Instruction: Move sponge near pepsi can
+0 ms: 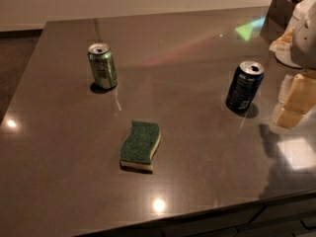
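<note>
left of the right-edge gripper [295,100], sponge [140,143] lies near-to-far.

Robot body seen only along the right edge of the view, partly cut off by it. Upper part: arm housing [306,31] — a smooth, rounded shell, white to light grey, shaded darker on its underside, with a flatter pale rim flaring out at the bottom left. A small tan-cream patch sits against the shell's left flank. Directly below the housing, at mid-height on the right edge: the gripper [296,101] — blocky slabs in cream-yellow to soft orange, with whiter edges, the lowest piece squarish and paler. Surface detail such as screws, cables or markings: cannot tell.
</note>
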`<move>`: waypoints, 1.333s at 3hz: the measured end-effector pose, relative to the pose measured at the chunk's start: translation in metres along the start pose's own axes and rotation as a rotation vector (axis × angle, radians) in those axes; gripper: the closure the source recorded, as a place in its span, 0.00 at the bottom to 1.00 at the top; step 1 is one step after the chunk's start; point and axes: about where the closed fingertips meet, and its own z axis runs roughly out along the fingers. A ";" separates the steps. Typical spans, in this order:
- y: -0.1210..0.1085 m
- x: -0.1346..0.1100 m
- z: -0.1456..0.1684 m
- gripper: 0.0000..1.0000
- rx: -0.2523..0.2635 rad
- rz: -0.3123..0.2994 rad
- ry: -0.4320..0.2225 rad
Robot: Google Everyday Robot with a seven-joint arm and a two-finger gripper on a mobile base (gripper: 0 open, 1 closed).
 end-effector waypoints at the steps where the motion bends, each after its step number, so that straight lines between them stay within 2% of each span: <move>1: 0.000 0.000 0.000 0.00 0.000 0.000 0.000; 2: -0.002 -0.010 -0.001 0.00 -0.010 -0.034 -0.017; 3: -0.007 -0.032 0.007 0.00 -0.036 -0.099 -0.041; 4: -0.012 -0.062 0.022 0.00 -0.065 -0.193 -0.061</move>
